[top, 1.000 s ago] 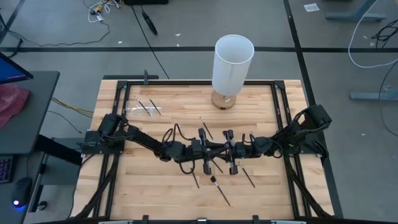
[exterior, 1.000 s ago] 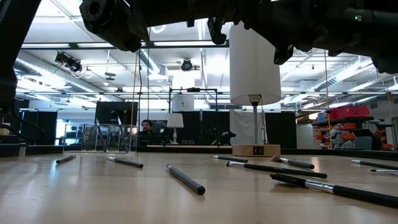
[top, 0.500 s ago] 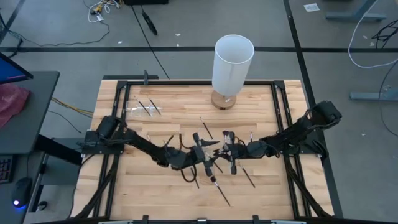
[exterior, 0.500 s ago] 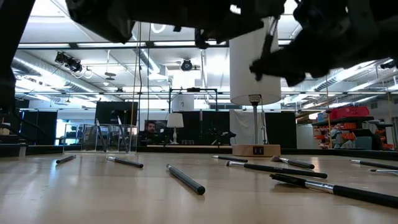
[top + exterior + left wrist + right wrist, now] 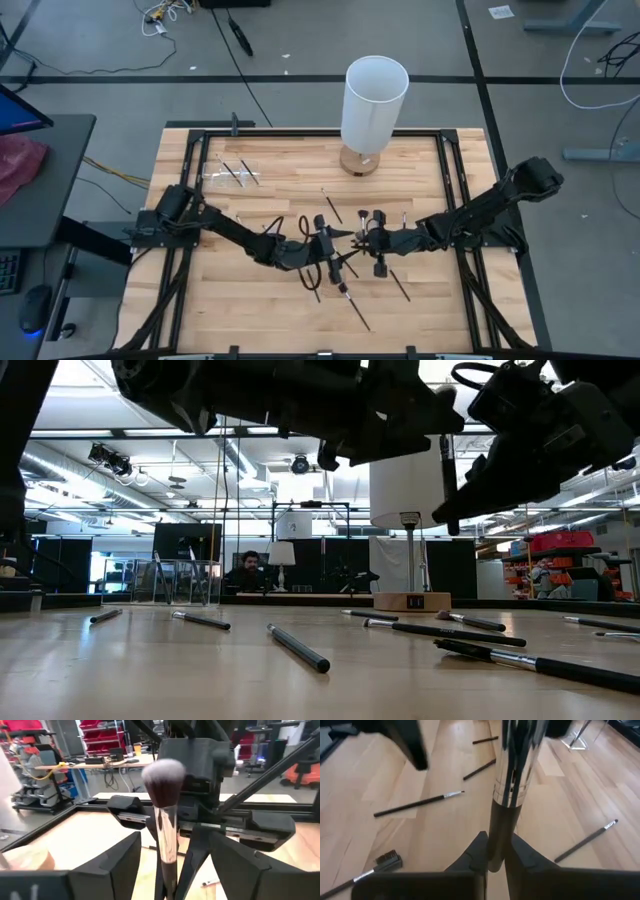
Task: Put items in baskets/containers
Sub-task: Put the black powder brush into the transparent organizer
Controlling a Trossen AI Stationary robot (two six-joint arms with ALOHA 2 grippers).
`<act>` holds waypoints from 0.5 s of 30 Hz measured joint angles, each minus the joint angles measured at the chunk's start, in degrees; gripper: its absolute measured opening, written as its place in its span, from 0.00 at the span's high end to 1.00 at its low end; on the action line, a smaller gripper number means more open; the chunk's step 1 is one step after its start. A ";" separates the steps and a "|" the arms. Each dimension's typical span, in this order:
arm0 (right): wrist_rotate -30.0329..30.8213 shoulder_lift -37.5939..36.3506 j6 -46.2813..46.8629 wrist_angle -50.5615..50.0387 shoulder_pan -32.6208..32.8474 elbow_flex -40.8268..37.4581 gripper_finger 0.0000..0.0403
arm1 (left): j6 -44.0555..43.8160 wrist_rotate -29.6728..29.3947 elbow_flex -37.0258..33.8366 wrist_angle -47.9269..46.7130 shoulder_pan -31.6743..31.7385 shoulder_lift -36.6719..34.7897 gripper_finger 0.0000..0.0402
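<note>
Brush (image 5: 167,825): light, stiff, slippery on the shiny part; best held low on the thin black handle. Hangs above mid-table, pinched tight by right gripper (image 5: 496,847), well apart from clear container (image 5: 222,176). Left gripper (image 5: 172,870) wide open around it. Fluffy tip shows from left wrist, not right wrist.

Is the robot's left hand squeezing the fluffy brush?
No. In the left wrist view the left gripper's fingers stand apart from the fluffy brush, whose handle the right gripper pinches.
</note>
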 joint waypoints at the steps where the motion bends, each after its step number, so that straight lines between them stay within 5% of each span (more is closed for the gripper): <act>1: -0.04 0.04 -0.52 -0.49 0.00 0.39 0.93 | -0.95 1.14 0.00 0.01 0.35 0.00 0.44; 15: -0.07 0.04 -2.40 -0.45 0.07 1.35 0.93 | -2.13 4.05 0.00 0.89 1.43 0.00 0.66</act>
